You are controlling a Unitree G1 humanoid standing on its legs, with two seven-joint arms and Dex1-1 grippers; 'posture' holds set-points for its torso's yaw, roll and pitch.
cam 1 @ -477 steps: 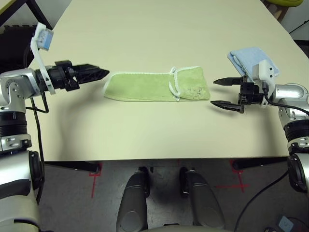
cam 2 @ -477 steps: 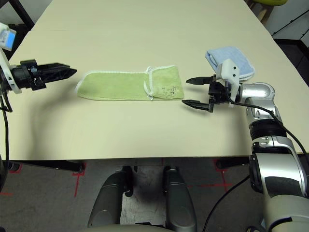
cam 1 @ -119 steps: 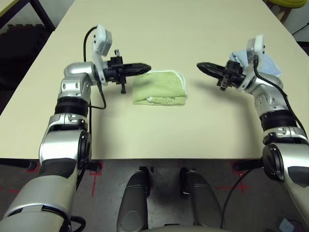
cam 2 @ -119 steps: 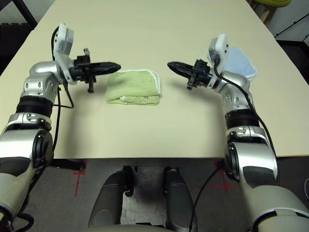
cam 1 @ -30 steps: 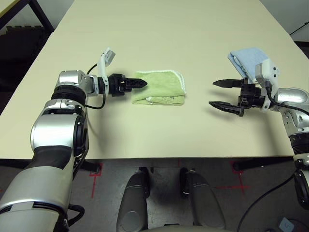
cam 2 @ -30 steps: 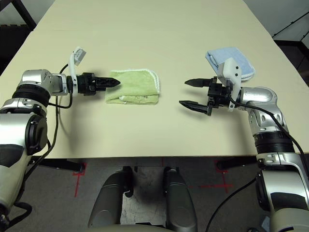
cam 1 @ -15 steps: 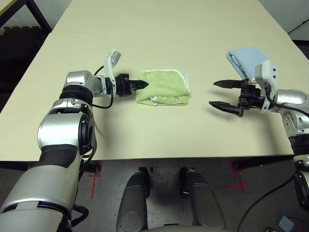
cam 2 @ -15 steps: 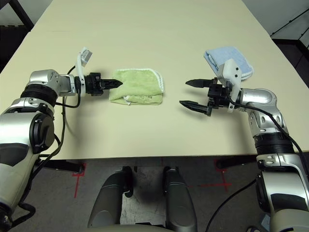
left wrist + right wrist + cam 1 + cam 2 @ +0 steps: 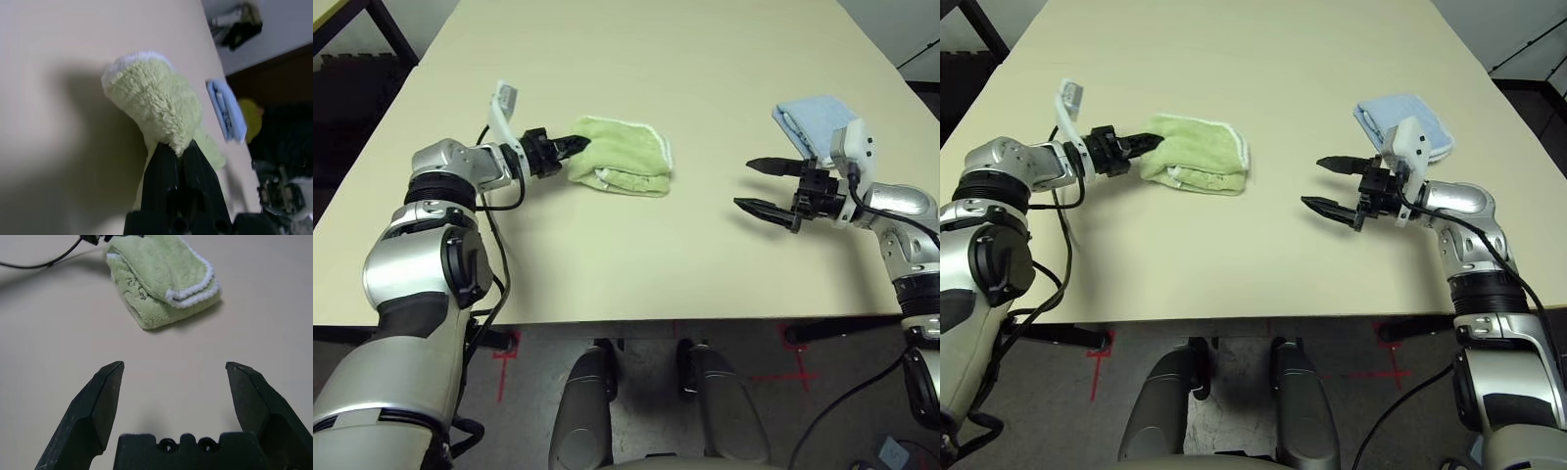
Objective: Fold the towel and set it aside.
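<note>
The towel lay folded into a small thick bundle on the left half of the worktop, well apart from the blue cloth at the far right. The left gripper had its jaws pinched together on the towel's left end; in the left wrist view the black fingers met with green pile squeezed between them, and that end looked lifted slightly off the surface. The bundle's long axis ran left to right, tilting a little toward the near edge at its right end, roughly in line with the left gripper, so a sideways drag or lift by that arm would take it endwise. The left arm was in contact; the right gripper hung well to the right of the towel, jaws wide apart and holding nothing, pointing across at it over bare worktop.

Towel was light green terry, fluffy, with white stitched edging showing along the far and right edges. The layers were stacked with the open edges facing the right gripper. Folding looked done; my guess is that setting it aside was what remained.
</note>
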